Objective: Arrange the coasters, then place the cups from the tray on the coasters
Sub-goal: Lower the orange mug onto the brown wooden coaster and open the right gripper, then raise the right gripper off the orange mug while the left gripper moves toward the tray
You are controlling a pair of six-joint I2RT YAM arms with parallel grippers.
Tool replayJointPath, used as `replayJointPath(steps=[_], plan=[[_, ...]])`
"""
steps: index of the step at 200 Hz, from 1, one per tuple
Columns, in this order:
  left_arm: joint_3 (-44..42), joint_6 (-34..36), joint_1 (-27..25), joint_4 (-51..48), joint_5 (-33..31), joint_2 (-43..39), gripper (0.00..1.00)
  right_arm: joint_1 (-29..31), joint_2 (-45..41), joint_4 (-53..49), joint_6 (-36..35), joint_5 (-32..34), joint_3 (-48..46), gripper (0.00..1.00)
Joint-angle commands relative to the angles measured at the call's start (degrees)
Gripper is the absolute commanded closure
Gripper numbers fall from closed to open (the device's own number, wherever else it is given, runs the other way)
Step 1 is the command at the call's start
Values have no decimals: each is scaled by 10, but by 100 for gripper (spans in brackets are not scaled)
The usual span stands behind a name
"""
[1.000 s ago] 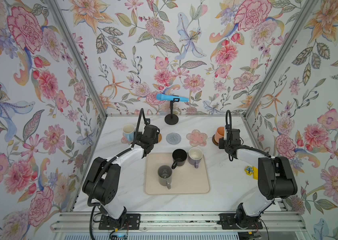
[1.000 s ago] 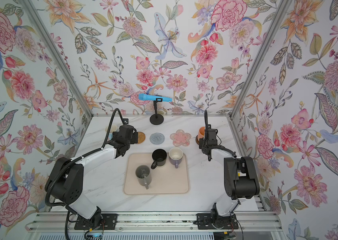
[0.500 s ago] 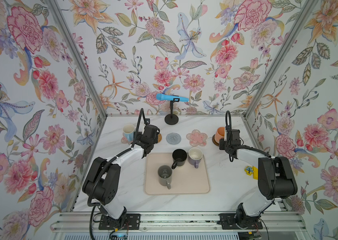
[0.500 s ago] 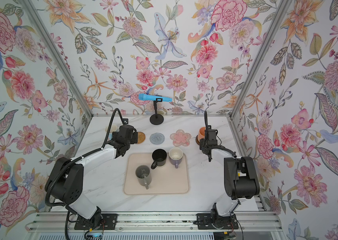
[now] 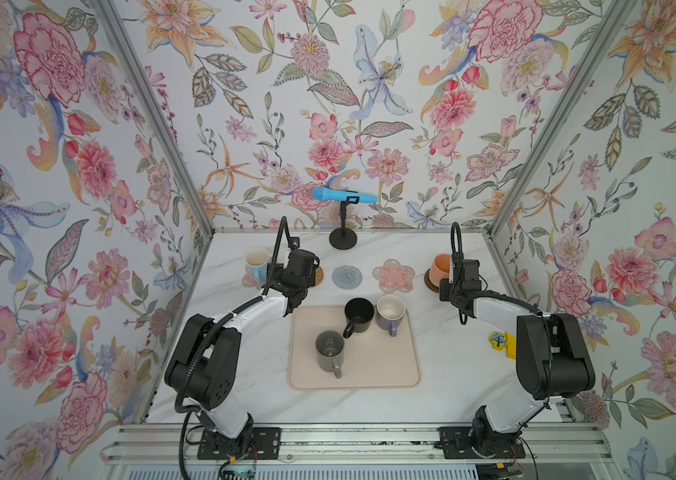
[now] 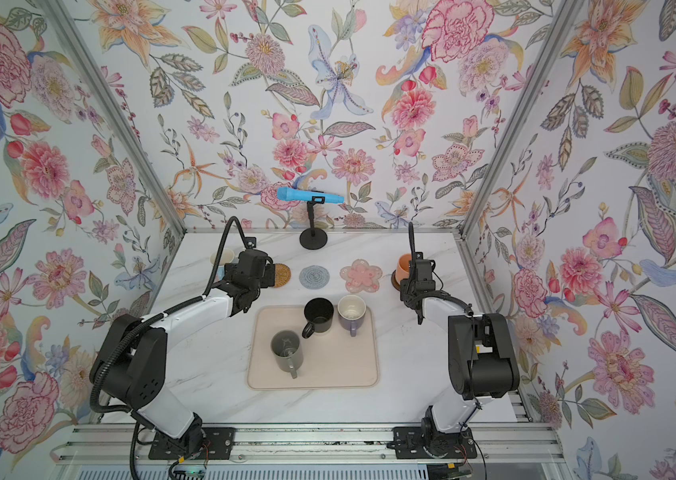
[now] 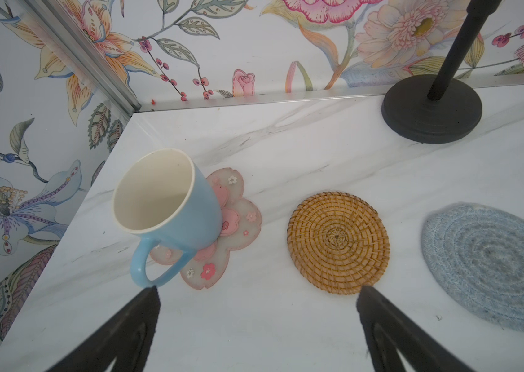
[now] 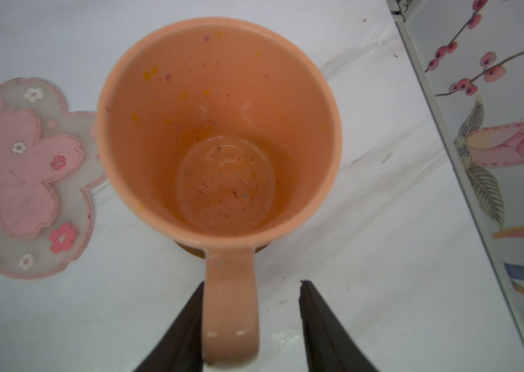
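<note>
Now orange mug [image 8: 218, 135] on dark brown coaster [image 5: 427, 279] — right gripper [image 8: 252, 283] jaws parted round handle, left gripper [image 7: 258, 288] spread, empty. Next — retreat clear, fetch purple mug [image 5: 390, 312] off tray [image 5: 377, 365].

In a top view the left arm [image 5: 298, 270] covers most of the woven coaster [image 5: 319, 275]. The orange mug [image 8: 218, 135] hides all but a sliver of the brown coaster [image 8: 191, 251], and its handle ends just inside the right wrist view's bottom edge, while the pink flower coaster [image 8: 19, 174] runs off the left edge. The yellow thing [image 5: 501, 341], half behind the right arm [image 5: 552, 353], is too small to identify.
</note>
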Motion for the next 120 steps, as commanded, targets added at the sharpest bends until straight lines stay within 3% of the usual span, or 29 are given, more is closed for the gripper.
replayJointPath(steps=[1,120], plan=[[-2,-3,-4,-21,-22,-22,1,-1,-23,-10,1,13,-2,51],[-28,-7,-4,-32,-25,-71,1,8,-79,-66,23,-18,5,46]])
